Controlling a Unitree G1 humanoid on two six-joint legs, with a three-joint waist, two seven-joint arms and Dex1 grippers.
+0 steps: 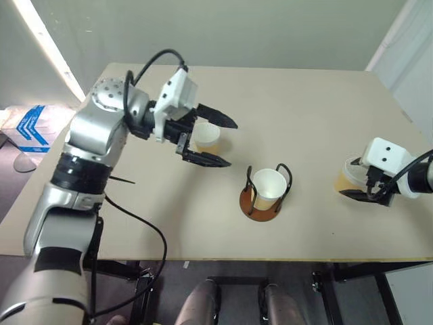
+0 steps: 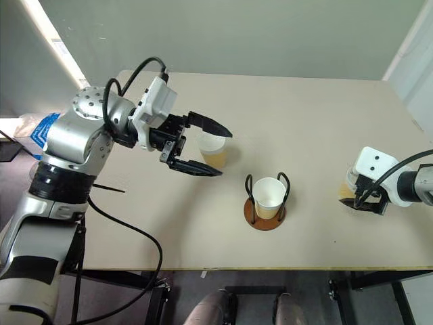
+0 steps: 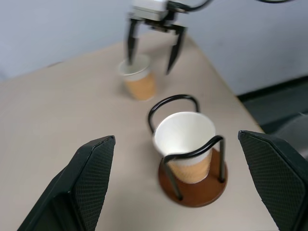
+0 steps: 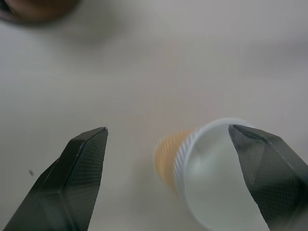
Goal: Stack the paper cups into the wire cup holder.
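Note:
The wire cup holder [image 1: 262,211] stands near the table's front middle, and one paper cup [image 1: 269,184] sits upright inside it. A second paper cup [image 1: 208,137] stands on the table to its left. My left gripper [image 1: 230,143] hangs open in front of that cup, pointing right toward the holder, with nothing between its fingers [image 3: 91,178]. A third paper cup [image 1: 346,176] stands at the right. My right gripper [image 1: 369,196] is open just over it, and one finger [image 4: 269,178] crosses the cup's rim [image 4: 207,144].
The beige table [image 1: 304,101] runs to its front edge just below the holder. Its right edge lies close to my right gripper. A black cable [image 1: 135,217] trails over the table's left front corner.

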